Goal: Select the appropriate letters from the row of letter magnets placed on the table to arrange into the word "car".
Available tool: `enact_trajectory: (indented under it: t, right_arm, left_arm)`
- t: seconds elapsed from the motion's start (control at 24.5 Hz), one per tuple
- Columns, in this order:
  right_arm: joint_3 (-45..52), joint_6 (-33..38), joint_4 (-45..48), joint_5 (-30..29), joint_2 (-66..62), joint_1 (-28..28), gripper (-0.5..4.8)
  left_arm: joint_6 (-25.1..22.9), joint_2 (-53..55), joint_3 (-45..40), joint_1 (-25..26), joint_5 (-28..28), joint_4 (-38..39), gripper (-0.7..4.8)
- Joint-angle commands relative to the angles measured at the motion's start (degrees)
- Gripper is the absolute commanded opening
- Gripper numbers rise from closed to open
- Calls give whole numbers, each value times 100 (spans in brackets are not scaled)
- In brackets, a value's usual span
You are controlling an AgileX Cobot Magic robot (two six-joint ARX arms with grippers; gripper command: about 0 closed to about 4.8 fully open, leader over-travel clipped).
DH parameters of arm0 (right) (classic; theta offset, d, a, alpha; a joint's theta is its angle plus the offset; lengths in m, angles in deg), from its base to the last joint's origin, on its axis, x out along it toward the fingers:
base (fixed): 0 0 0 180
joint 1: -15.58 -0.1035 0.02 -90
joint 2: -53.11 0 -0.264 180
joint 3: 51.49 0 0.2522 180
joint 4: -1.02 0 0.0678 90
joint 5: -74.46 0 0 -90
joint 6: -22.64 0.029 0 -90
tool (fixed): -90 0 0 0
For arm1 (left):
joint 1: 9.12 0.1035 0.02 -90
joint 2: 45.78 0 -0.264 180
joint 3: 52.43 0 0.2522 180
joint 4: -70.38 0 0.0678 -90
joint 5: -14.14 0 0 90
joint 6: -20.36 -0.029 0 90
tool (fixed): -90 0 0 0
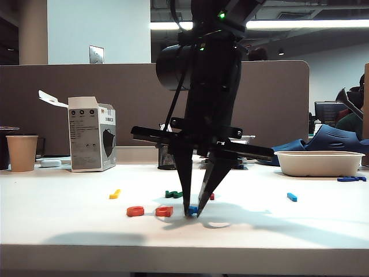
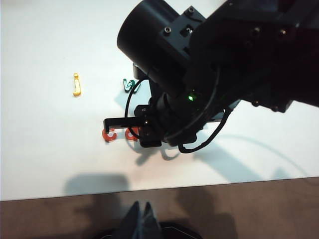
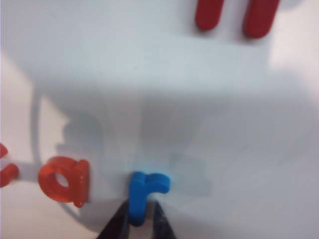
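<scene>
On the white table (image 1: 69, 225) the orange-red "c" (image 1: 135, 211), the orange "a" (image 1: 164, 211) and the light blue "r" (image 1: 193, 210) lie in a row near the front edge. My right gripper (image 1: 195, 212) points straight down over the "r" and is open, its fingertips on either side of the letter's stem (image 3: 144, 191); a narrow gap shows on one side. The right wrist view also shows the "a" (image 3: 65, 179) and part of the "c" (image 3: 7, 167). My left gripper (image 2: 141, 205) is shut and empty, held off the table's front edge, looking at the "c" (image 2: 108, 135) and "a" (image 2: 132, 134).
Further back lie a yellow letter (image 1: 115, 194), a green letter (image 1: 173, 194), a dark red letter (image 1: 211, 196) and a blue bar letter (image 1: 292, 197). A white tray (image 1: 320, 163), a box (image 1: 91, 134), a paper cup (image 1: 22, 152) and a mesh pen holder (image 1: 167, 157) stand along the back.
</scene>
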Motion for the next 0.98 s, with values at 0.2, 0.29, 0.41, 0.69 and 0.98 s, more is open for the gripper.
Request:
enact_trajectory:
  t: [0.2,0.29,0.41,0.69,0.98]
  right_arm:
    - [13,20,-79,-74,-7,-9,109]
    - [13,20,-79,-74,-7,-9,109]
    - [13,17,-79,-76,-7,-9,109]
    - [13,-2,-103,-76,-4,-7,104]
    - [-52,-24,-155,-72,120,-2,104]
  left_arm:
    - [-20,-11,24,4,-55,2,-5]
    - [-20,-11,24,4,-52,2,-5]
    - [-20,-11,24,4,-55,2,-5]
    - [-20,-11,24,4,-52,2,-5]
    - [-20,-11,24,4,-55,2,-5]
